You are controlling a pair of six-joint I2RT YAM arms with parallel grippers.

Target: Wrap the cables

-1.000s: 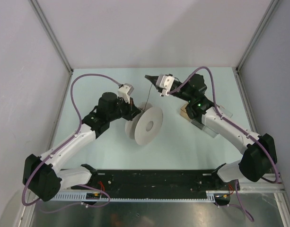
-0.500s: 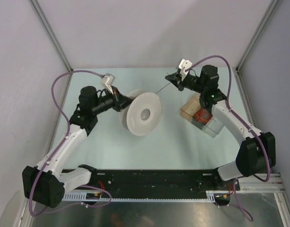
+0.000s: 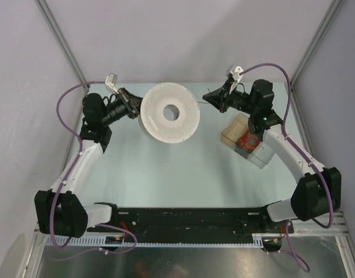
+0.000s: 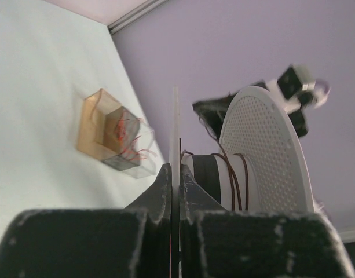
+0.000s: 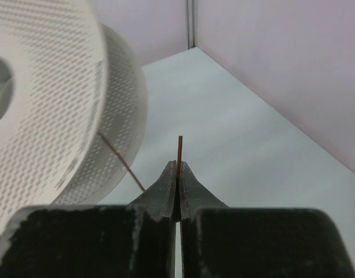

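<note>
The white perforated spool is held up off the table, its flat face turned to the top camera. My left gripper is shut on the rim of its rear flange; in the left wrist view my left gripper pinches that thin edge. A few turns of the thin dark brown wire lie on the hub. My right gripper is shut on the wire just right of the spool. In the right wrist view the wire's end sticks out of my right gripper, and a strand runs to the spool.
A clear plastic box with a small orange-red wire coil stands on the table under the right arm; it also shows in the left wrist view. Walls enclose the back and both sides. A black rail runs along the near edge.
My left arm has lifted the spool and swung it back and left, turning its face toward the camera. My right gripper has stayed shut on the wire, drawn right and pointing at the spool.
</note>
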